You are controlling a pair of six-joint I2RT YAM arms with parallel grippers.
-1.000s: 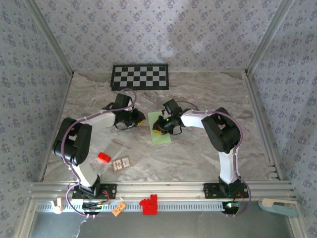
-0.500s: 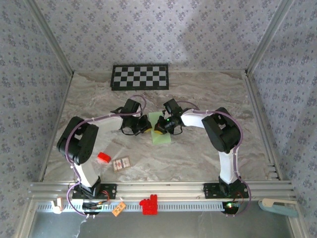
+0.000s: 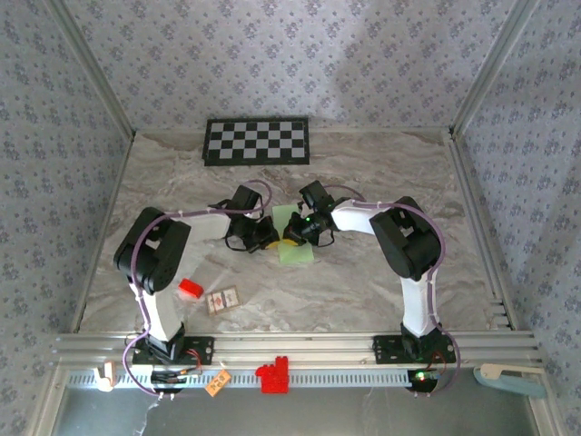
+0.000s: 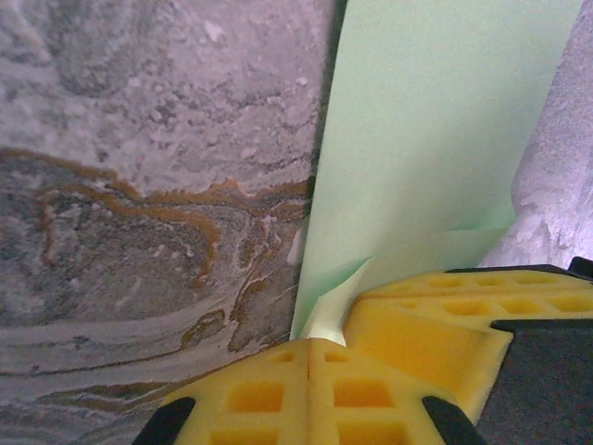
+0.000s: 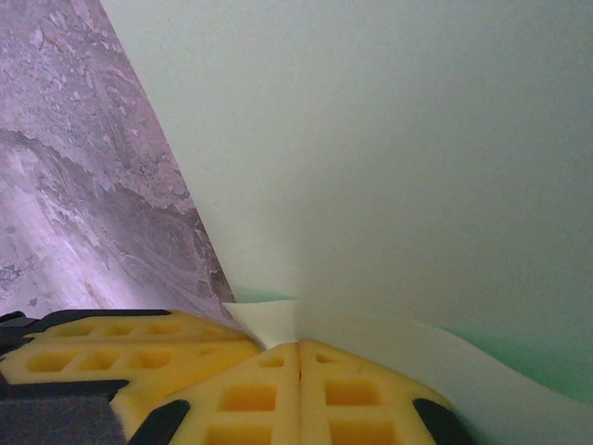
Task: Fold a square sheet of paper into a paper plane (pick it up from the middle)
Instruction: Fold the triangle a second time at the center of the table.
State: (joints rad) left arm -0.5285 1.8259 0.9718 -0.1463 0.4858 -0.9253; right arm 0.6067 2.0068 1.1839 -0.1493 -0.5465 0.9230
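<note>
The square sheet of paper [image 3: 298, 252] is seen lying near the middle of the tabletop [image 3: 390, 173], well apart from every edge, with both grippers down on it. It is judged to be very light, thin and limp. It will be bent by the slightest push, creased for good by a hard pinch, and slid easily over the smooth marbled surface. A hold is best taken at a raised edge or flap towards the middle of a side, since a flat sheet offers nothing to grasp from above.

At the sheet's left edge the left gripper [image 3: 269, 242] is shown fully closed, its yellow pads [image 4: 278, 366] met. In the left wrist view a small lip of paper stands raised into the seam between them, so the edge appears to be pinched. Just to the right, over the sheet, the right gripper [image 3: 290, 238] is likewise closed pad against pad, and in the right wrist view a curled lip of the sheet is seen caught at the seam
</note>
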